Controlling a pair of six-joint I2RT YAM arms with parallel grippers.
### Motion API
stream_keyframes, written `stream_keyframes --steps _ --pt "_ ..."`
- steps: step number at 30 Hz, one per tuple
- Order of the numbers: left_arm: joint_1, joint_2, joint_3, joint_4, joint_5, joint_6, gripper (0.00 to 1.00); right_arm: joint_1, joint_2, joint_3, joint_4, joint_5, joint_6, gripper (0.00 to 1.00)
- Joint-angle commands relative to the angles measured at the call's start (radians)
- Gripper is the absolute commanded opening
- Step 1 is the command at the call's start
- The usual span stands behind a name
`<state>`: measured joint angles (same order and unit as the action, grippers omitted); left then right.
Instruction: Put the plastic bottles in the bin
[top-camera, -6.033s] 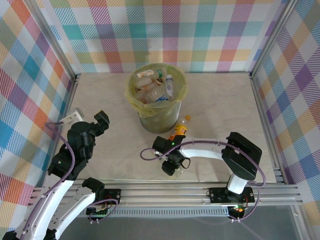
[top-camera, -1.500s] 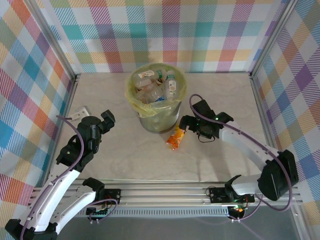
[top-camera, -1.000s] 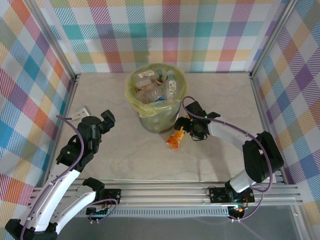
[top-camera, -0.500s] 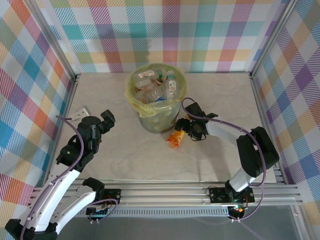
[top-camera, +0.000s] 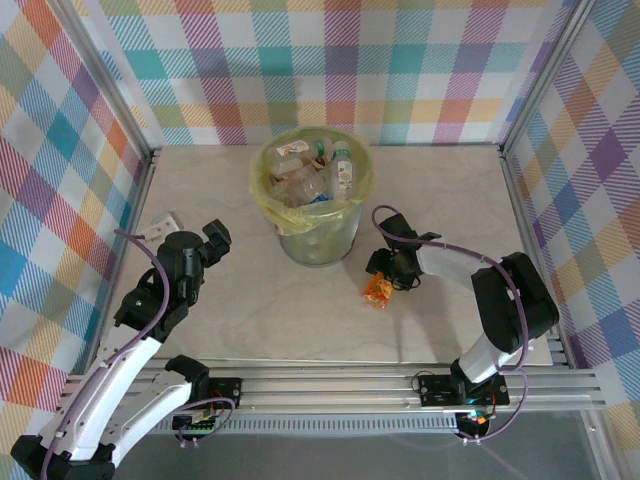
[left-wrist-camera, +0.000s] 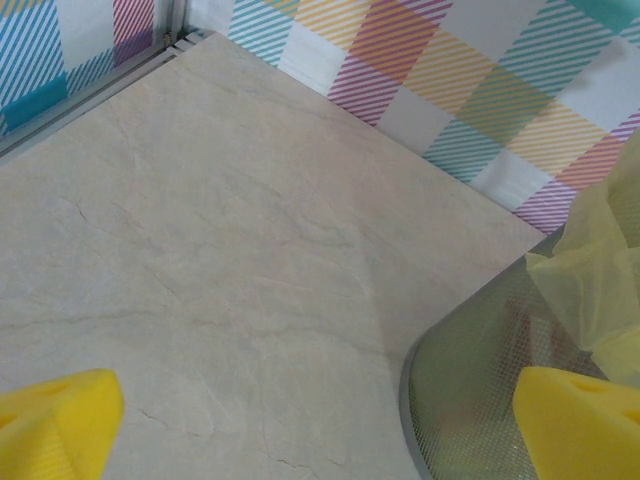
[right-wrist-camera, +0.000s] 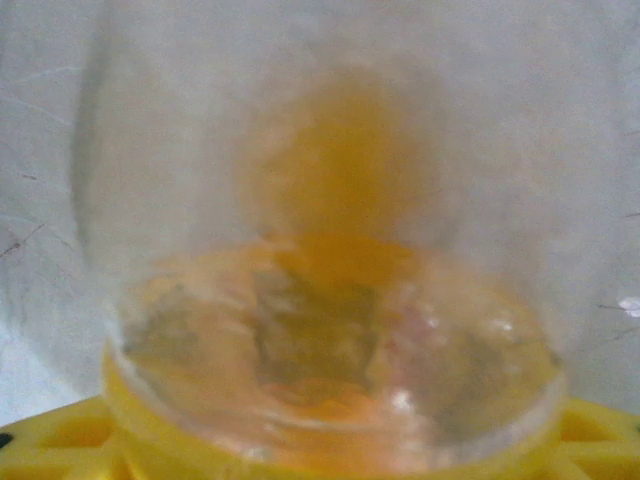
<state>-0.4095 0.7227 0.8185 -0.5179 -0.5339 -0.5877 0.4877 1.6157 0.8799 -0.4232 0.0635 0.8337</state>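
Orange bottle (top-camera: 378, 290): small, crushed and orange. You see it lying on the table (top-camera: 250, 300), right of centre in the overhead frame. It is below and to the right of the bin (top-camera: 268, 195), near its wall but apart from it.
Same bottle, close up: in your right wrist view it is a blurred clear shell with orange inside. It spreads across most of the frame.
Other bottles (top-camera: 312, 175): a heap of mostly clear, crushed ones with white, green and blue labels. They lie inside the bin, at upper centre of the overhead frame.
Bin: round, pale and translucent, with a yellow-green bag folded over its rim.
Right gripper (top-camera: 386, 275): your jaws are closing around the orange bottle. The yellow pads (right-wrist-camera: 50, 440) show along the bottom edge of the wrist view, on either side of the bottle.
Left gripper (top-camera: 215, 238): released, with the jaws wide apart, at centre left of the overhead frame. Its yellow pads (left-wrist-camera: 55, 420) sit in the two lower corners of your left wrist view, with table top between them. The bin's wall is just by the right-hand pad.
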Motion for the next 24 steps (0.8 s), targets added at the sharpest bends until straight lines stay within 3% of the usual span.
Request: stream_keyframes --steps 1,6,17,24 --pt "0.008 -0.008 0.004 -0.006 -0.015 -0.008 1.0 -0.008 -0.025 -0.019 -0.023 0.036 -0.01 0.58" --pt "0.008 -0.013 0.002 -0.015 -0.025 -0.007 1.0 -0.008 -0.122 -0.022 -0.069 0.093 -0.031 0.45" --pt "0.008 0.0 -0.012 0.019 -0.002 -0.011 1.0 -0.002 -0.469 -0.008 -0.151 0.165 -0.124 0.33" --pt "0.008 0.019 -0.011 0.054 0.046 -0.018 1.0 0.044 -0.605 0.14 -0.222 0.211 -0.25 0.27"
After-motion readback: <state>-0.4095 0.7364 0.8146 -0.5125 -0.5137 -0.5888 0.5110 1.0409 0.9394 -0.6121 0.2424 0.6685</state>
